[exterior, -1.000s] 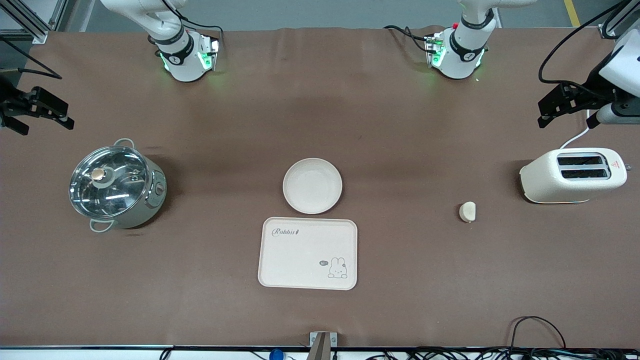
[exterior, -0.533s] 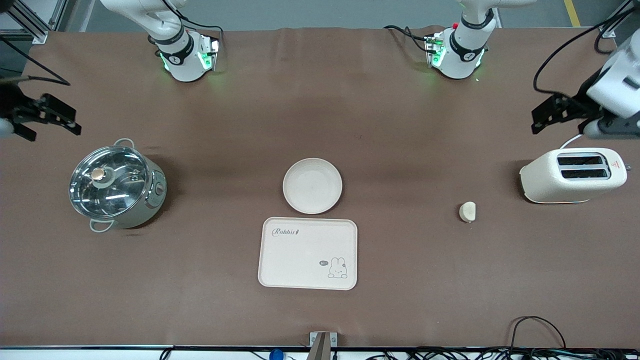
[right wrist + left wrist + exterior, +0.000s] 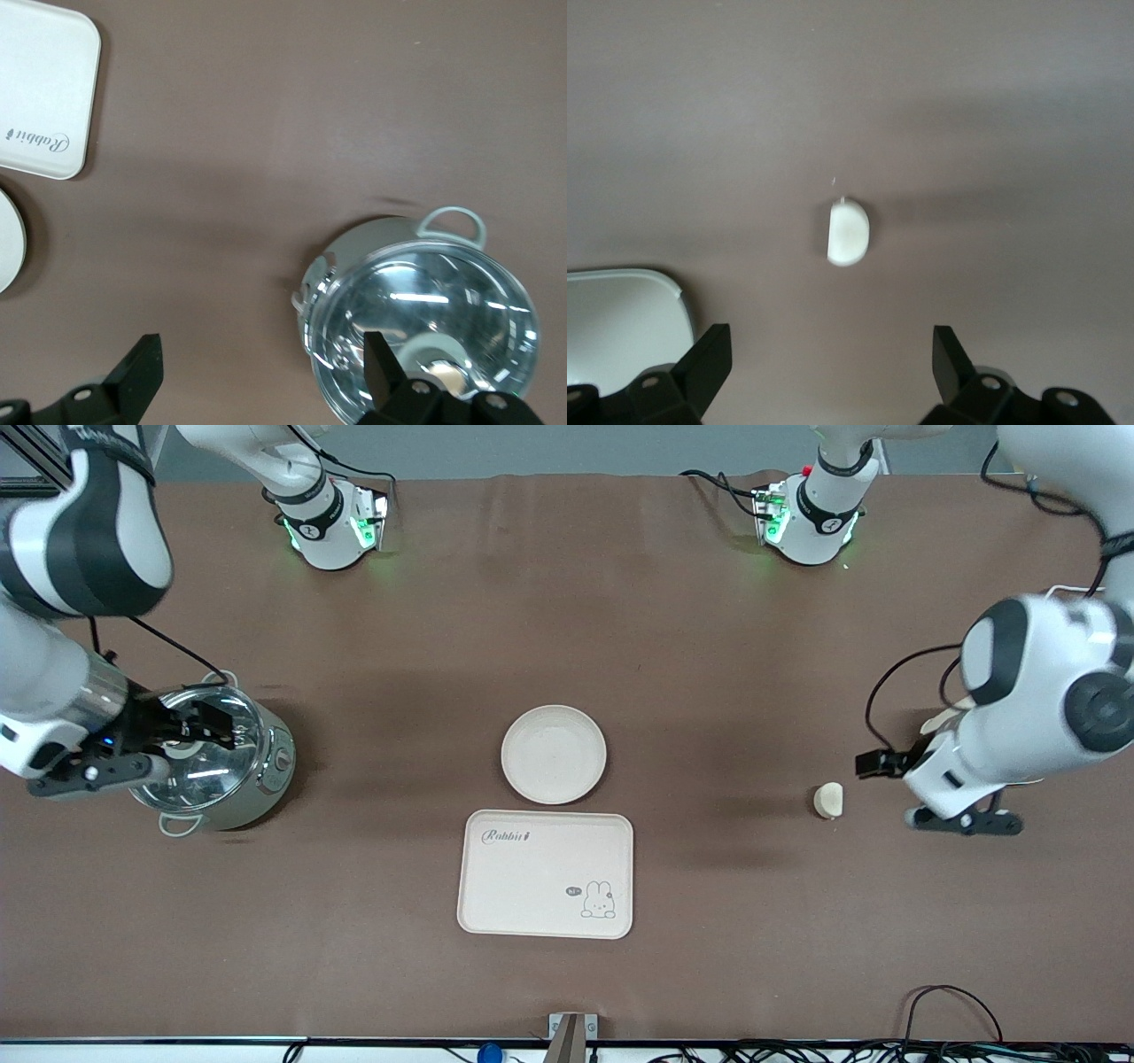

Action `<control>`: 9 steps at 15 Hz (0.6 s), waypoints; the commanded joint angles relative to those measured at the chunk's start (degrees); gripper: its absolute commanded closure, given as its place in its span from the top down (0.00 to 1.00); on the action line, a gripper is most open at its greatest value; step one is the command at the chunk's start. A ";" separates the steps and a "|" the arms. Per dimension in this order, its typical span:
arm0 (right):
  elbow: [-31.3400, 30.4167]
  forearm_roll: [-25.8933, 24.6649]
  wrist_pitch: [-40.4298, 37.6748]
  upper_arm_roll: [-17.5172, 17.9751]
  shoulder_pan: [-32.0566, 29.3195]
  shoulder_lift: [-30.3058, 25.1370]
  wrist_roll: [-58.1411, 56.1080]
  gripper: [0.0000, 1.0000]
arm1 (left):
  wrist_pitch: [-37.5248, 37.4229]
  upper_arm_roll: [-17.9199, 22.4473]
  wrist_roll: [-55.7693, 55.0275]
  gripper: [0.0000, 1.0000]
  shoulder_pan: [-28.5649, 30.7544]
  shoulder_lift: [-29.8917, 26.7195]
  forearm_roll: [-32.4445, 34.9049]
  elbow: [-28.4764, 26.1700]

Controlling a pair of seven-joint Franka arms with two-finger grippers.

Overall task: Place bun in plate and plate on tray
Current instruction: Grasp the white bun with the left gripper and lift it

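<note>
Resting on the brown tabletop (image 3: 709, 646), the bun (image 3: 828, 800) lies toward the left arm's end, well apart from the plate (image 3: 554, 754) and untouched by either tool. The left tool (image 3: 886, 766) hangs above the tabletop just beside the bun, on the side toward the left arm's end; in the left wrist view its two black fingers (image 3: 709, 363) stand wide apart, empty, with the bun (image 3: 848, 233) framed between them and lower down on the bare surface. The plate sits at the middle of the tabletop, empty, and the tray (image 3: 546, 873) lies just beside it, nearer to the front camera, with its "Rabbit" lettering toward the plate; whether plate and tray touch cannot be told. A corner of the toaster (image 3: 620, 323) also shows in the left wrist view. The right tool (image 3: 190, 722) is over the glass-lidded pot (image 3: 217, 766) at the right arm's end of the tabletop; the right wrist view shows its fingers (image 3: 137, 372) spread wide, holding nothing, above the pot (image 3: 421, 323).
</note>
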 commanded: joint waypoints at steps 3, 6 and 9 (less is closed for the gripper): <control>0.57 5.03 3.21 0.09 2.60 6.11 0.41 0.95 | 11.40 -0.12 2.98 1.00 0.31 7.42 4.60 -3.21; 0.48 5.82 5.85 0.18 5.59 9.36 0.50 0.92 | 15.27 -0.20 3.43 1.00 0.75 9.28 3.91 -5.49; 0.57 8.46 5.94 0.18 6.30 11.56 0.23 0.91 | 22.21 -0.29 3.26 0.96 1.36 9.28 1.54 -11.03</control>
